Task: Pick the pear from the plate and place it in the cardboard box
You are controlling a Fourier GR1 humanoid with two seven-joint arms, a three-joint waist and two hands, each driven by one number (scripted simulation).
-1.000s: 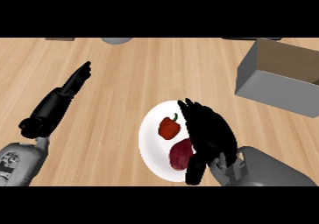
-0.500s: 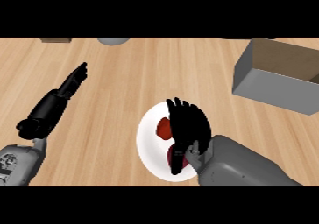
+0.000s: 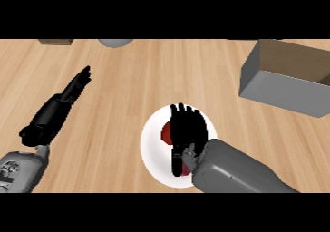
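Covering pear (image 3: 166, 134) on plate (image 3: 152, 149) with right hand (image 3: 187, 131), fingers straight, nothing clasped yet. Next: curl round pear, lift, carry to cardboard box (image 3: 288, 77).

I can read no text, label, brand, number or sign anywhere in my head view — not on the box (image 3: 291, 77), not on the plate (image 3: 154, 136), not on the counter (image 3: 161, 68). The grey casing on the left forearm (image 3: 10, 170) carries a few small dark marks that might be lettering, but I cannot make them out from here.
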